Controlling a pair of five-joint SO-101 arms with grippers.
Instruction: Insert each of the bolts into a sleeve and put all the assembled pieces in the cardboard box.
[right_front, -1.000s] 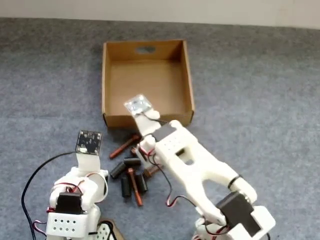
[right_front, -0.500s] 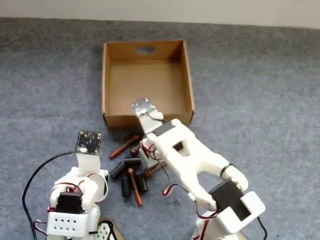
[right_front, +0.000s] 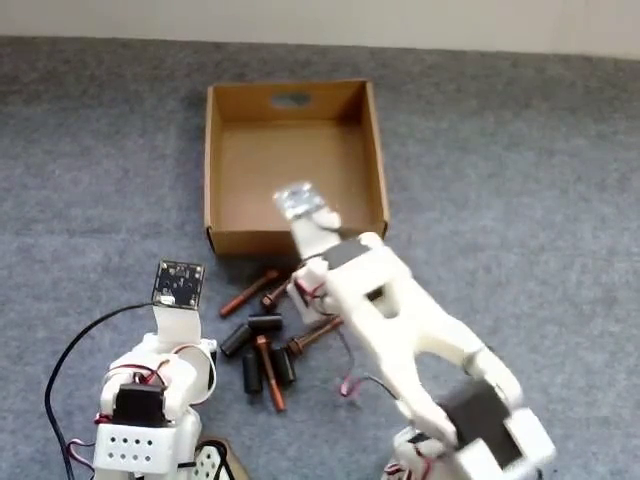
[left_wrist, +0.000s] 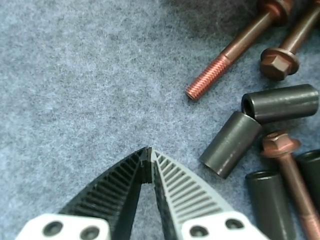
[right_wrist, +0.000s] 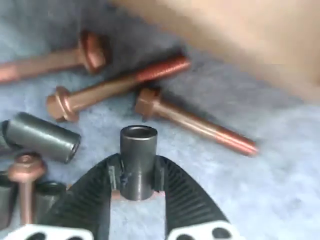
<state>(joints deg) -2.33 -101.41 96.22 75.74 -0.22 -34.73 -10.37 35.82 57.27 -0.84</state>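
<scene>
One sleeve (right_wrist: 138, 145) is pinched in the right claw (right_wrist: 137, 172); left claw (left_wrist: 150, 167), pressed together, sits at nine o'clock from the bolts (left_wrist: 235, 47).

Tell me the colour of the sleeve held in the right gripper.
The sleeve is dark grey, nearly black. It shows best in the right wrist view.

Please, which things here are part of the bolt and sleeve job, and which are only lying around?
Part of the job:
- loose bolts
- loose sleeves
- sleeve held in the right gripper
- cardboard box
- left gripper, shut and empty

Only lying around:
- grey carpet
- black cable
</scene>
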